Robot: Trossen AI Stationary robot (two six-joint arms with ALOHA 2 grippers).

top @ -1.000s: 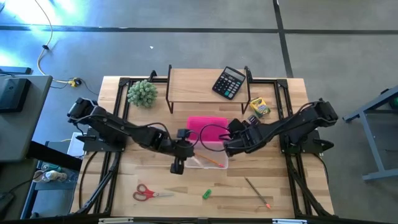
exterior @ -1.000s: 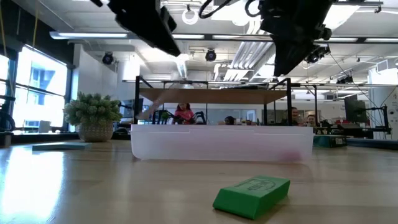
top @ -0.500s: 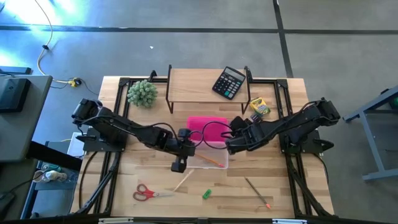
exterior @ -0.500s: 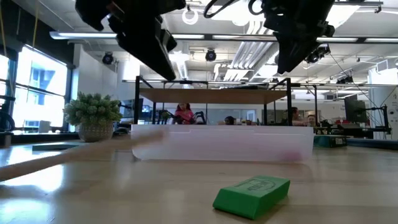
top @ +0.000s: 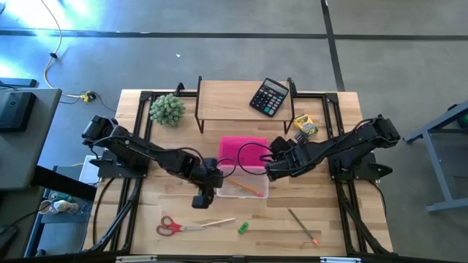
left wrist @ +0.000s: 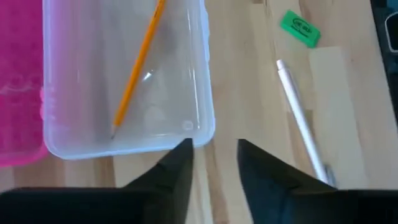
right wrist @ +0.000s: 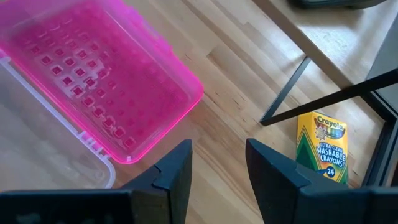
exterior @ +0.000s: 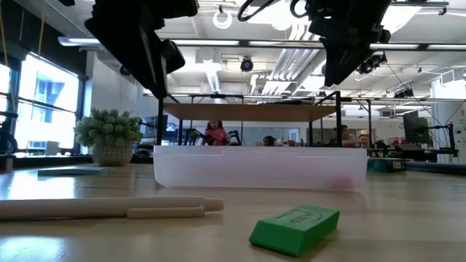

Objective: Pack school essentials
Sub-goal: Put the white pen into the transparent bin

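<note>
Now white pen (left wrist: pixel 301 118) flat on table, beside green eraser (left wrist: pixel 300 28).

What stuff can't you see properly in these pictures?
- Scissors: seen only in the high view, too small for fine detail.
- Calculator: high view, keys too small to read.
- Crayon box: right wrist view, lower edge behind a gripper finger.
- Orange pencil: left wrist view, top cut off.

Even, bright light falls on the tabletop (top: pixel 168 204) from ceiling lamps (exterior: pixel 222 16) and a glaring window (exterior: pixel 44 102), blue sheen washes the floor (top: pixel 110 18), the arms read as dark silhouettes from table height, and the green eraser (exterior: pixel 295 229) up close looks soft.
</note>
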